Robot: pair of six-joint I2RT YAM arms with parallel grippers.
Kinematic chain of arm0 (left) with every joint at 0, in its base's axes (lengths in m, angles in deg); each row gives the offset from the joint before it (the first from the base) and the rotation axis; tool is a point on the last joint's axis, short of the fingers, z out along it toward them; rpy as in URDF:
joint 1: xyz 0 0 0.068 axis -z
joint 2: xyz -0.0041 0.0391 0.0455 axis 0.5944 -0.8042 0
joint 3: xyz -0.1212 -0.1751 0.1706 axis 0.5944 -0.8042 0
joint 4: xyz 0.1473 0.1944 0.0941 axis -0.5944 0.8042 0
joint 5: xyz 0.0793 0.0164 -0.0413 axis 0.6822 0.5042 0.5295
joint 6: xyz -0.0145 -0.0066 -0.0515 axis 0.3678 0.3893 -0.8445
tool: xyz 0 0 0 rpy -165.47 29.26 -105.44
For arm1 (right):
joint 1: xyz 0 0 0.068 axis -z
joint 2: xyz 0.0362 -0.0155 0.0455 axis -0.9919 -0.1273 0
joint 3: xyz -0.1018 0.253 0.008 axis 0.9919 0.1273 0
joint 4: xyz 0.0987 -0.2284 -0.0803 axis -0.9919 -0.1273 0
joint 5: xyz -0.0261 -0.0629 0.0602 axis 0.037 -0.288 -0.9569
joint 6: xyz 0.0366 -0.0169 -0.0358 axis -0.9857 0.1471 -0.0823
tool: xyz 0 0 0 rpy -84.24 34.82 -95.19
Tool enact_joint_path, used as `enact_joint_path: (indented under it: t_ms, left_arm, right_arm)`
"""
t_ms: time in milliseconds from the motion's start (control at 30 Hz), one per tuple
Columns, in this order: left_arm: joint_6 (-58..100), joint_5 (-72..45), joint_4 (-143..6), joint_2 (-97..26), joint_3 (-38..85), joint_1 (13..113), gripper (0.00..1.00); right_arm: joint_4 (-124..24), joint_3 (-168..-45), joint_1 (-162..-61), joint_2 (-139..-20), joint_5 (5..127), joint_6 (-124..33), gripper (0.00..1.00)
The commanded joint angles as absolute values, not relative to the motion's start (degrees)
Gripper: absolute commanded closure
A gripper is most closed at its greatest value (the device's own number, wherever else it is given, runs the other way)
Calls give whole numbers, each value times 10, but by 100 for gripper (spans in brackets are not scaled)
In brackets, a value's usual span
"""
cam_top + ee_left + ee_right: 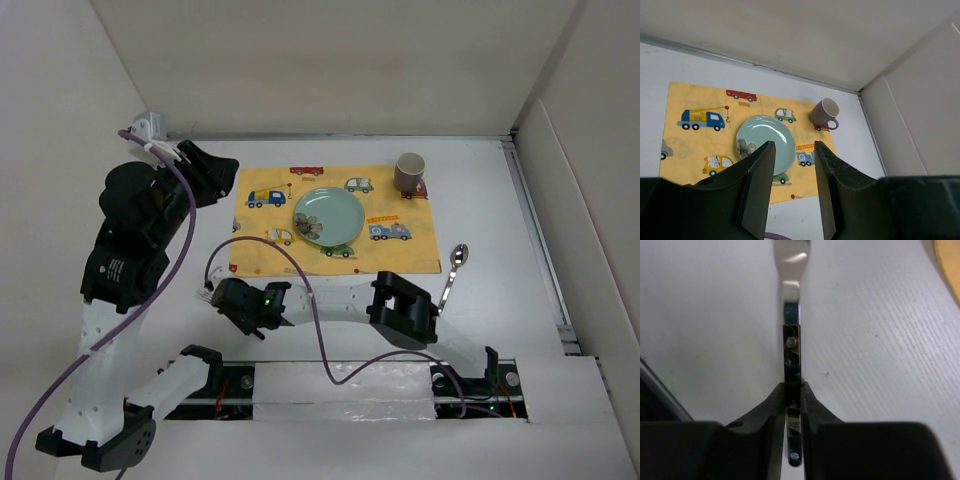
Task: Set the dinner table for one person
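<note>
On the white dinner table lies a yellow car-print placemat with a pale green plate at its middle and a brown mug at its far right corner. A metal spoon lies on the table right of the mat. My right gripper is low over the table left of the mat's near corner, shut on the thin handle of a metal cutlery piece whose head is cut off by the view's top edge. My left gripper is raised at the far left, open and empty, with the plate and mug below it.
White wall panels border the table at the back and both sides. A purple cable loops over the right arm near the mat's front edge. A small white fitting sits on the left arm's wrist.
</note>
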State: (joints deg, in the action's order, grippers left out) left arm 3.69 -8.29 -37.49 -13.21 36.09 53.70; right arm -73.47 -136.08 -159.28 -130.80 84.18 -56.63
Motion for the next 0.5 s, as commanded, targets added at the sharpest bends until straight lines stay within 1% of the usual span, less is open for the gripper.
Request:
enact_joint_path:
  t_ms: [0,33,167,233,300,333,367,467]
  left_arm:
    - [28,-87,-374,-117,354,536,66]
    - [28,-87,-374,-114,352,536,66]
    - [42,-60,-365,-108,339,536,66]
    - [56,-28,-363,-103,327,536,65]
    - [61,-10,-361,-99,315,543,65]
    - [62,-4,-361,-99,310,543,62]
    - [61,-4,-366,-96,304,548,61]
    - [52,-22,-375,-89,271,548,59]
  right_arm:
    - [-781,-1400,-1599,-1334,904,-582,93]
    - [-786,-1405,-1599,-1335,904,-582,100]
    - [-797,-1412,-1592,-1295,915,-590,100]
    - [-800,-1418,-1577,-1250,911,-610,100]
    - [-785,-1412,-1541,-1218,908,-630,100]
    - [-778,-1408,-1527,-1191,908,-640,100]
    - [-771,-1406,-1495,-1182,910,-653,100]
    - [-781,-1433,-1448,-1190,894,-718,100]
